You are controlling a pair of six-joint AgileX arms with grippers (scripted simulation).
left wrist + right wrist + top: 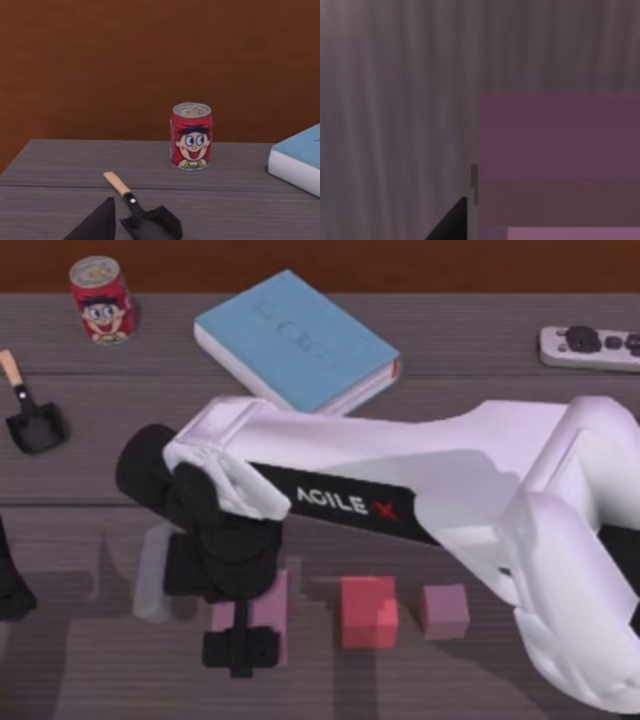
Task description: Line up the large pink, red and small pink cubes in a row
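Right claw (240, 648) sits low over the large pink cube (268, 612); whether it grips, I cannot tell. Red cube (368, 611) and small pink cube (444, 611) line up beside. Left arm parked at the surface's left edge.

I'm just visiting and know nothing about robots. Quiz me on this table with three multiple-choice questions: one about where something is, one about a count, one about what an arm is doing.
1. Where is the drink can?
A. far left corner
B. beside the cubes
C. on the book

2. How many cubes lie in the front row?
A. two
B. three
C. four

3. What is the right gripper over?
A. the blue book
B. the red cube
C. the large pink cube

Answers:
1 A, it stands left of the blue book.
2 B, the large pink cube, red cube and small pink cube.
3 C, it covers that cube.
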